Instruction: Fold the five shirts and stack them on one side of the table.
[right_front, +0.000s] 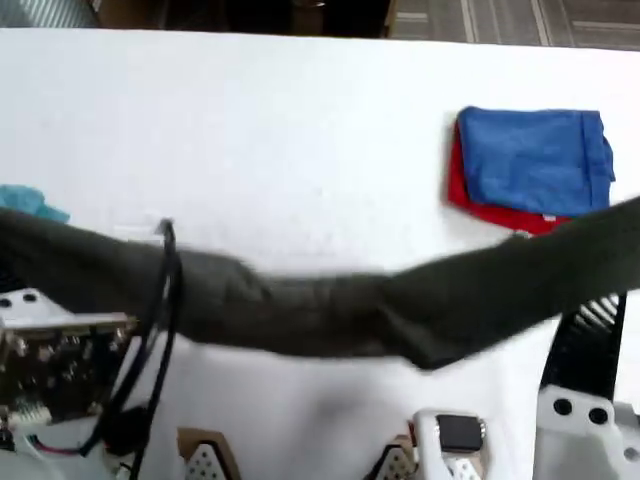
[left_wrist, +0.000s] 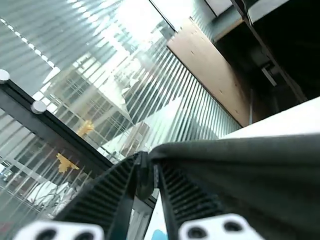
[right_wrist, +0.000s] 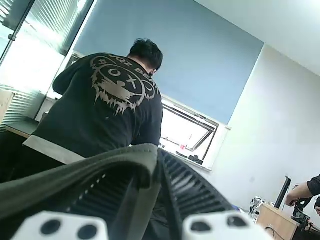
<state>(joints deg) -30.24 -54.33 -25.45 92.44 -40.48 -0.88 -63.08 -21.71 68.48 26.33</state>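
Dark grey shirt (right_front: 330, 310) hangs gripped by left fingers (left_wrist: 112, 192) and right fingers (right_wrist: 192, 192).

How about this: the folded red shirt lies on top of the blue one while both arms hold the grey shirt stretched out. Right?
Not quite. The high view shows the blue shirt on top of the red shirt. The left gripper and right gripper do hold the grey shirt stretched between them.

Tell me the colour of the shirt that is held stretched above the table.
Plain dark grey-green. The shirt shows best in the high view.
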